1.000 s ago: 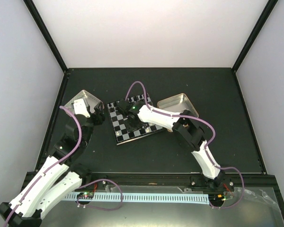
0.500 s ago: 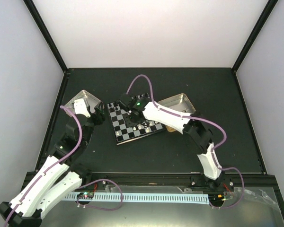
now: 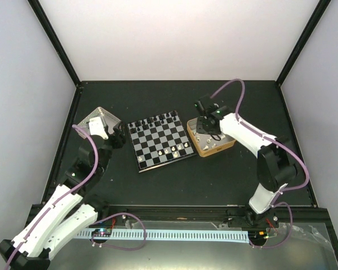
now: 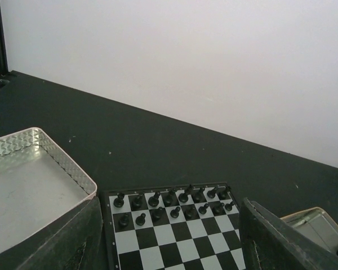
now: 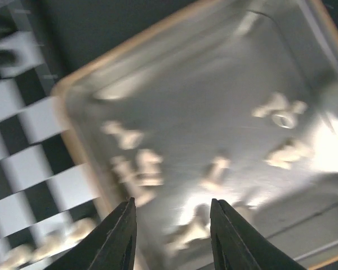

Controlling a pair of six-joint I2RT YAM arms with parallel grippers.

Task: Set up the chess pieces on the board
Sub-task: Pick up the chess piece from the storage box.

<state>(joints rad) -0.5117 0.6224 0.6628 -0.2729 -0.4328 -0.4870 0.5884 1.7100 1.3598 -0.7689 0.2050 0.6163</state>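
Observation:
The board (image 3: 159,142) lies mid-table. Black chess pieces (image 4: 174,205) fill its two far rows. A few white ones (image 3: 176,149) stand along its near right edge. More white pieces (image 5: 214,171) lie loose and blurred in the gold-rimmed tin (image 3: 228,145) right of the board. My right gripper (image 5: 172,211) hangs over that tin, open, with nothing between its fingers; from above, the right gripper (image 3: 203,133) is over the tin's left half. My left gripper (image 4: 170,228) is open and empty, just left of the board, looking across it.
A silvery tin (image 4: 28,180) sits left of the board beside my left gripper (image 3: 118,138). The gold tin's rim (image 5: 73,140) nearly touches the board's right edge (image 5: 22,163). Dark table surrounds them, with walls at the back and sides.
My right arm swung from over the board to above the gold-rimmed tin, and its jaws opened. The white pieces on the board are now uncovered. The left arm stayed put.

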